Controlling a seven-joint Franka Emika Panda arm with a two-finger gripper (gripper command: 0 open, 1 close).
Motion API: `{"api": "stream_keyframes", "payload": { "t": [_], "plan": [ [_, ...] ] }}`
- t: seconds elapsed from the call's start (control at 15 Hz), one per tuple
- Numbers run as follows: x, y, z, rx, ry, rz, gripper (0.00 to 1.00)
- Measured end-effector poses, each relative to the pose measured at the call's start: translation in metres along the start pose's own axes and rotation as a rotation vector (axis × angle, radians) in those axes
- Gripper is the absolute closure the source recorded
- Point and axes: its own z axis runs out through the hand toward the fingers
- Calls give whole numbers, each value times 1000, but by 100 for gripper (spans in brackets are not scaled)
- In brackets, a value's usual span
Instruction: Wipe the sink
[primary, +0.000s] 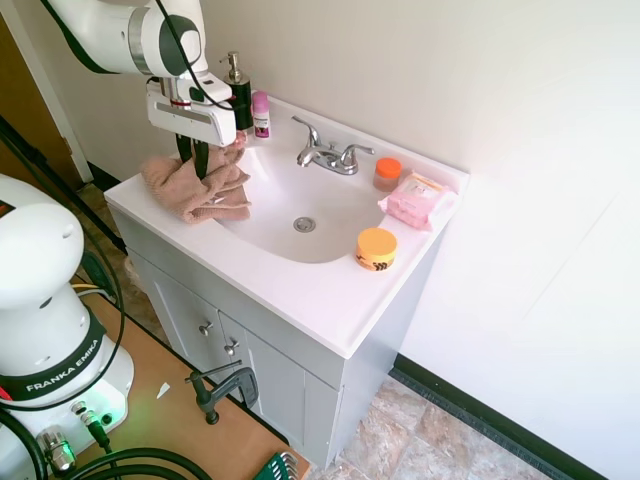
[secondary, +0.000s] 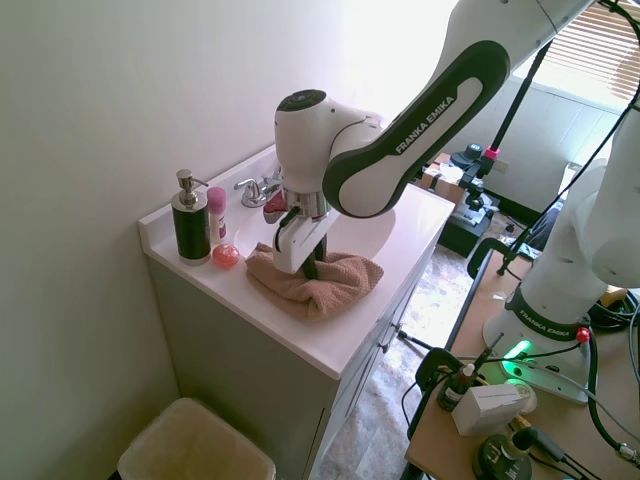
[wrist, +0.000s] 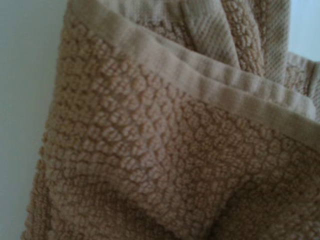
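Item 1, sink (primary: 268, 200): white oval basin, 1 piece with the vanity top, long axis running 10 to 4 o'clock in the first exterior view; chrome faucet (primary: 328, 153) at its 12 o'clock rim, drain (primary: 304, 224) near the middle.

Item 2, towel (primary: 197, 186): tan, nubbly, bunched on the top at the basin's 9 o'clock edge, 1 fold lapping the rim (the wrist view shows only its weave and hem).

Item 3, gripper (primary: 200, 158): pointing straight down, fingers sunk into the towel's folds; whether they are closed on cloth cannot be told.

Item 4, soap dispenser (primary: 238, 92) and pink bottle (primary: 261, 113), at the towel's 1 o'clock.

Item 5, orange tub (primary: 376, 248) and pink wipes packet (primary: 417, 199), on the far rim.

Governing relation: the bowl lies at 3 o'clock from the gripper, so the wipe likely starts with a drag that way.
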Motion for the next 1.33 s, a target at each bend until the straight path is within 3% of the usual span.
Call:
{"api": "stream_keyframes", "payload": {
  "t": [0.27, 0.4, 0.8, 1.33],
  "plan": [
    [36, 22, 29, -31, -34, 57, 100],
    [42, 33, 38, -44, -20, 47, 100],
    [77, 83, 59, -107, 100, 11, 100],
    [104, 120, 69, -133, 336, -14, 100]
  ]
}}
